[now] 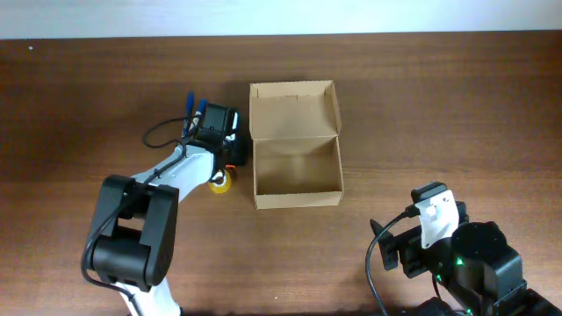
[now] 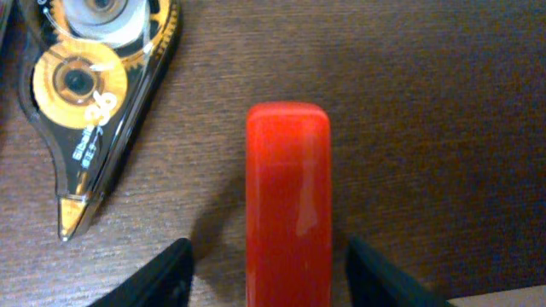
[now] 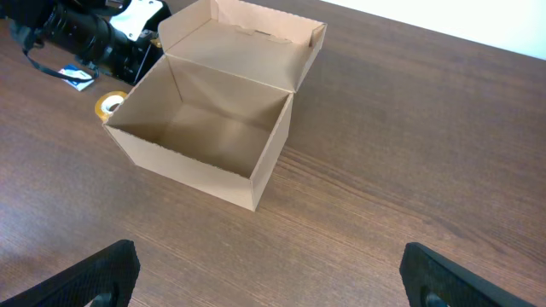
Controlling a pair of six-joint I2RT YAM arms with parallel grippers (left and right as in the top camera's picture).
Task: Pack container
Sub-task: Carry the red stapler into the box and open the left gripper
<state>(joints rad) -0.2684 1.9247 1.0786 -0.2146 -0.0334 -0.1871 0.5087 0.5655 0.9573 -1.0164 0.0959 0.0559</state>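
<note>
The container (image 1: 296,180) is a plain brown cardboard box standing open at the table's middle, its flap lid (image 1: 292,111) tilted back. In the right wrist view the container (image 3: 196,166) shows nothing inside. My left gripper (image 2: 269,273) sits low over the table just left of the box. It is open, and its fingers (image 2: 162,280) straddle a red rounded stick-shaped thing (image 2: 288,188) with a gap on each side. My right gripper (image 3: 269,273) hangs wide open over bare table, in front of and to the right of the box.
A clear correction-tape dispenser with orange wheels (image 2: 81,94) lies just beyond the red thing. A yellow tape roll (image 1: 221,181) sits by the box's front left corner. Blue pens (image 1: 190,111) lie behind the left arm (image 1: 140,228). The right arm (image 1: 457,254) is at the bottom right.
</note>
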